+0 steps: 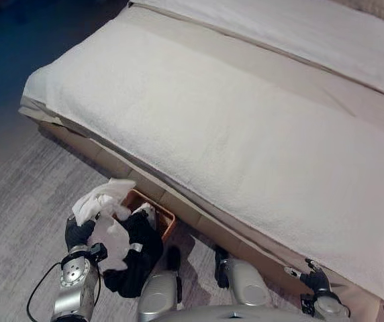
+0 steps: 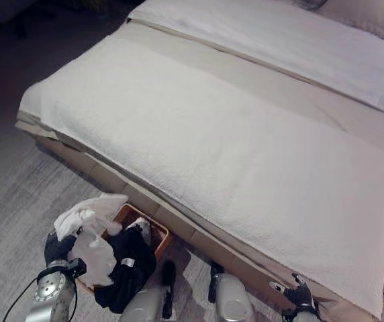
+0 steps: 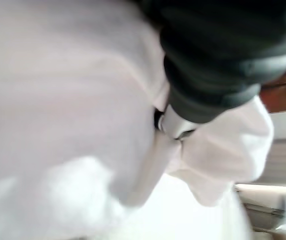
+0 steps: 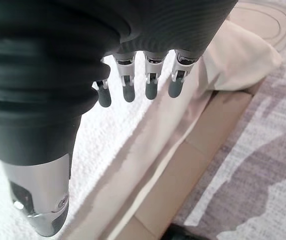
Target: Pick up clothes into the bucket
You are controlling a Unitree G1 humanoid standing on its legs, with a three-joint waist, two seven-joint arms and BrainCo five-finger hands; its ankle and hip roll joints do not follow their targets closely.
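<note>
- Holding a white garment (image 1: 101,201) up over the bucket (image 1: 167,216), the left robot hand (image 1: 79,233) sits low at the robot's left, on the floor side of the bed (image 1: 232,127).
- In the left wrist view white cloth (image 3: 73,115) wraps the hand and bunches round one silver finger (image 3: 175,125); I judge the left robot hand clamped on the white garment, though most of its fingers are hidden in the folds.
- A black garment (image 1: 138,258) already lies across the bucket's near rim, part in it and part spilling toward the floor (image 1: 24,201).
- The bucket, a brown-orange tub, stands on the floor touching the foot of the bed frame; little of its rim shows past the clothes.
- The right robot hand (image 4: 138,85) hangs idle by the bed's edge at the robot's right, its fingers straight and apart, holding nothing.
- The bed itself carries a white blanket and no loose clothes that I can see.
- My judgement: the task is well along. One dark piece looks delivered, if untidily, and the white one is over the bucket but not yet let go.
- What is left, as I read it: lower and release the white garment inside the rim, then perhaps tuck in the black garment's hanging part.
</note>
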